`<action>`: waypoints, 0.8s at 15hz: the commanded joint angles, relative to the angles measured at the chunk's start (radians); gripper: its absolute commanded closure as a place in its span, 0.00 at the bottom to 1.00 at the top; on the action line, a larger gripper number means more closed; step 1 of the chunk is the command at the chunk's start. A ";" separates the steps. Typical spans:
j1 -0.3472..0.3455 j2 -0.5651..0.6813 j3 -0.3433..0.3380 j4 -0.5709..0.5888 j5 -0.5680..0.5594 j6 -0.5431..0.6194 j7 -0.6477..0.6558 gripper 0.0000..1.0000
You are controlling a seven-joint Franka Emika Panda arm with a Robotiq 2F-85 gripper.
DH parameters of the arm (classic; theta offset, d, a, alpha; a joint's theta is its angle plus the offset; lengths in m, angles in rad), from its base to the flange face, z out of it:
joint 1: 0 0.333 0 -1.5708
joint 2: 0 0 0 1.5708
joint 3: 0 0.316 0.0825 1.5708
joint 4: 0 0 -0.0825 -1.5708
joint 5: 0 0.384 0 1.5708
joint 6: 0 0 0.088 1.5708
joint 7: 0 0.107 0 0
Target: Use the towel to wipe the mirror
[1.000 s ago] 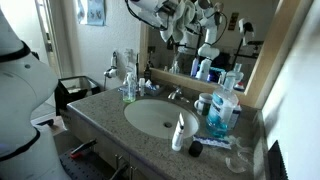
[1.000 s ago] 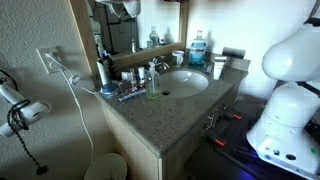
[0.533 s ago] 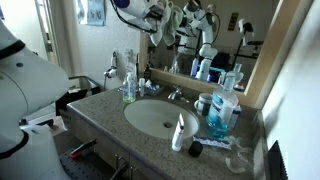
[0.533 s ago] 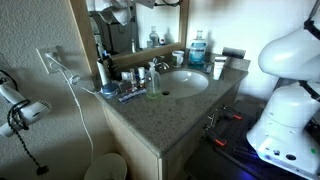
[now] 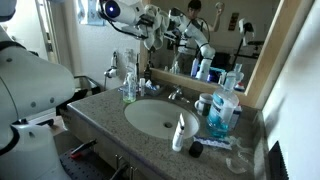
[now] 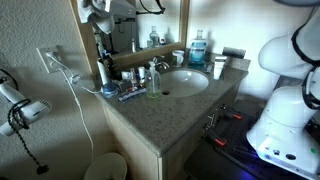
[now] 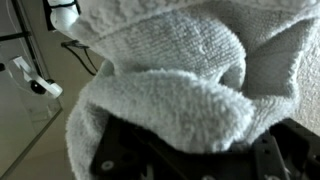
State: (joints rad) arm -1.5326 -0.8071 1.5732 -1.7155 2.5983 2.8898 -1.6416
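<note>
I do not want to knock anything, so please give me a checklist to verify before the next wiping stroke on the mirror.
1. Grip on the white terry towel: ok, it is bunched over the claw in the wrist view.
2. Towel touching the wood-framed mirror: cannot tell.
3. Claw at mirror height: ok, up by one side edge of the glass.
4. Claw apart from the large blue-liquid bottle and the speckled stone counter: ok, high above them.
5. Dirt on the glass: cannot tell, too small.

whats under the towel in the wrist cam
Only the tool's dark body shows at the towel's lower edge. Its fingertips are covered, so the grip cannot be seen.
</note>
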 commanded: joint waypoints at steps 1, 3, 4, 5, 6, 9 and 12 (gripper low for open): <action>-0.075 -0.192 -0.059 0.076 -0.009 0.061 0.233 0.96; -0.092 -0.288 -0.100 0.053 0.002 0.066 0.337 0.96; -0.101 -0.325 -0.116 0.037 -0.003 0.071 0.386 0.96; -0.111 -0.357 -0.129 0.022 -0.013 0.075 0.436 0.96; -0.123 -0.383 -0.136 0.006 -0.031 0.078 0.484 0.96; -0.158 -0.440 -0.123 -0.053 -0.141 0.073 0.632 0.96; -0.160 -0.439 -0.067 -0.106 -0.252 0.008 0.695 0.96</action>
State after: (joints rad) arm -1.6941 -1.2032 1.4927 -1.7691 2.4792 2.9576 -1.0889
